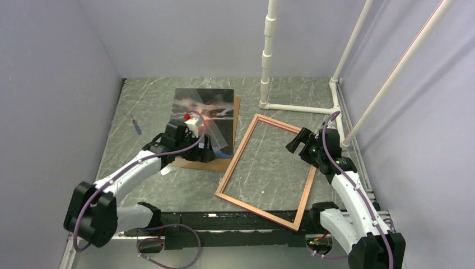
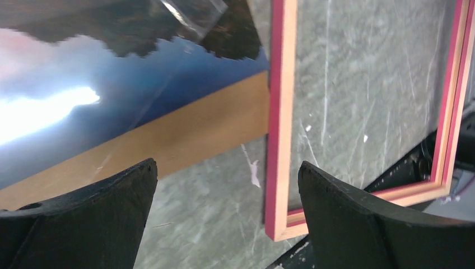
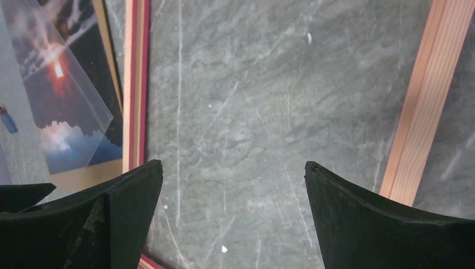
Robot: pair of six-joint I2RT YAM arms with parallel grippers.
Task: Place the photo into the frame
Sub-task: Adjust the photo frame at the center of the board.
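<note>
The photo (image 1: 203, 103), dark rocks and an orange sun, lies face up on a brown backing board (image 1: 193, 163) at the middle left. A clear sheet (image 1: 217, 133) lies skewed over it. The frame (image 1: 236, 157), with pink-edged wood, lies flat and empty to its right; bare table shows through it. My left gripper (image 1: 214, 153) hovers open over the board's near right corner, beside the frame's left rail (image 2: 278, 112). In the left wrist view the photo (image 2: 84, 84) and board (image 2: 185, 140) are close ahead of the gripper (image 2: 227, 168). My right gripper (image 1: 296, 143) stands open above the frame's inside, near its right rail (image 3: 425, 112).
A small blue pen-like object (image 1: 136, 126) lies at the left of the table. A white pipe stand (image 1: 268, 56) rises at the back right, its base pipe (image 1: 297, 107) just behind the frame. Grey walls close in on both sides.
</note>
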